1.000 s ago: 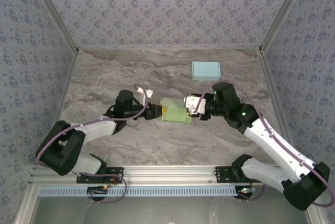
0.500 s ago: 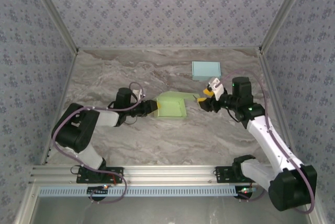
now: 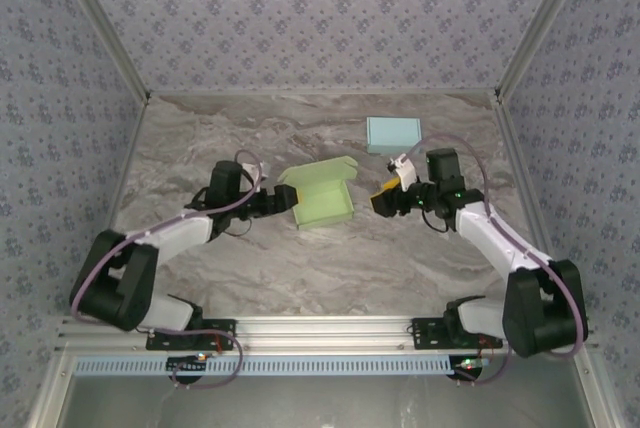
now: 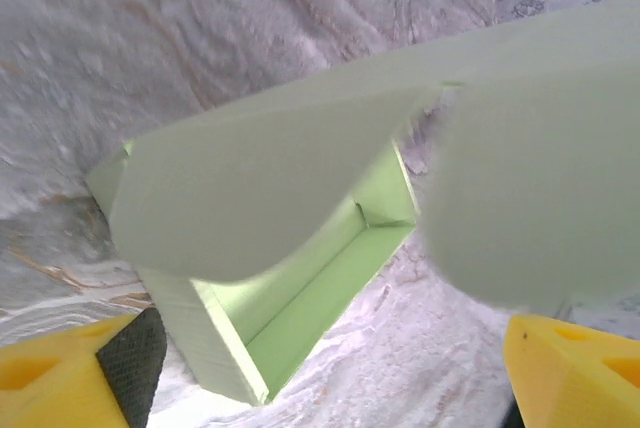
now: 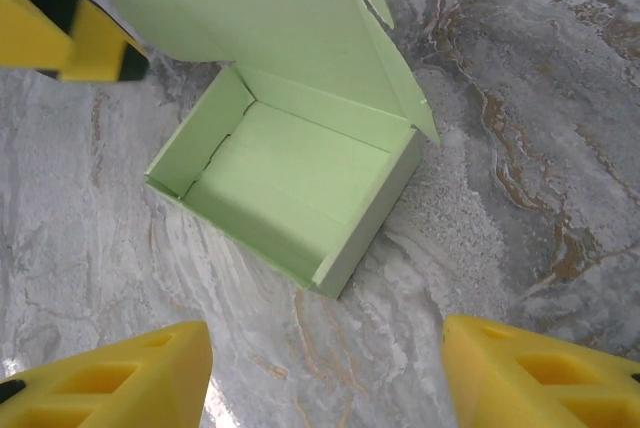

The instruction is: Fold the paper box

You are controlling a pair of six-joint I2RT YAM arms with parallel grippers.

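The light green paper box [image 3: 325,206] lies on the marble table [image 3: 200,138] between my two arms, its tray open and its lid [image 3: 318,172] raised toward the back. My left gripper [image 3: 284,202] is open at the box's left side, holding nothing. In the left wrist view the box [image 4: 300,298] lies just ahead of the open gripper [image 4: 330,393], and the blurred lid [image 4: 260,188] hangs over the tray. My right gripper [image 3: 383,199] is open a short way right of the box. The right wrist view shows the tray [image 5: 290,188] beyond the empty gripper [image 5: 325,378].
A closed pale blue box [image 3: 392,134] sits at the back right of the table, behind my right gripper. Patterned walls enclose the table on the left, back and right. A yellow finger of my left gripper [image 5: 60,33] shows beside the lid.
Both grippers have opened and come off the box. My right gripper has drawn back to the right. The lid has swung up and the box now rests on the table.
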